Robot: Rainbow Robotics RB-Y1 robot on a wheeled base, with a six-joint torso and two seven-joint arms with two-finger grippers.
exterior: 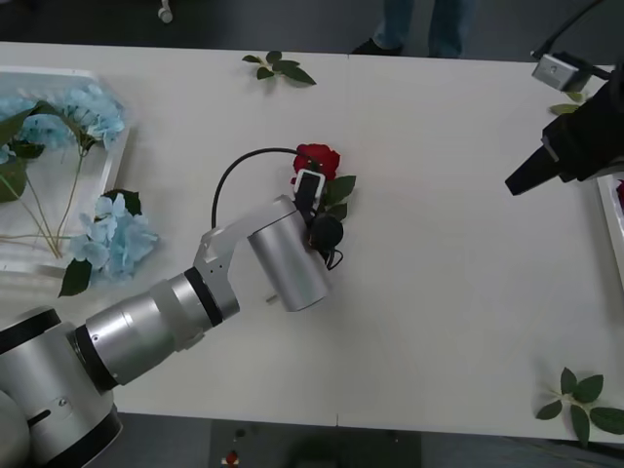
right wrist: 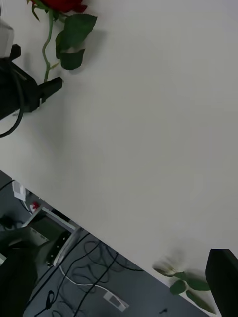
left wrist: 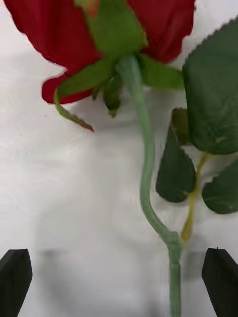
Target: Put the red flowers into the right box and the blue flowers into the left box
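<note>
A red flower (exterior: pixel 317 159) lies at the table's middle, its bloom (left wrist: pixel 99 29) ahead of my left gripper (left wrist: pixel 119 282). That left gripper (exterior: pixel 322 226) is open and low over the green stem (left wrist: pixel 148 188), which runs between the black fingertips (left wrist: pixel 220 280), closer to one of them. Blue flowers (exterior: pixel 68 112) lie in the left box (exterior: pixel 49 70); another blue cluster (exterior: pixel 112 239) rests across its near corner. My right gripper (exterior: pixel 522 177) hangs open near the right box (exterior: pixel 612 219), holding nothing.
Loose leaf sprigs lie at the far edge (exterior: pixel 281 68), at the near right corner (exterior: pixel 583 400) and by the right arm (exterior: pixel 565 107). Cables and gear lie on the floor (right wrist: pixel 84 267) past the table's near edge.
</note>
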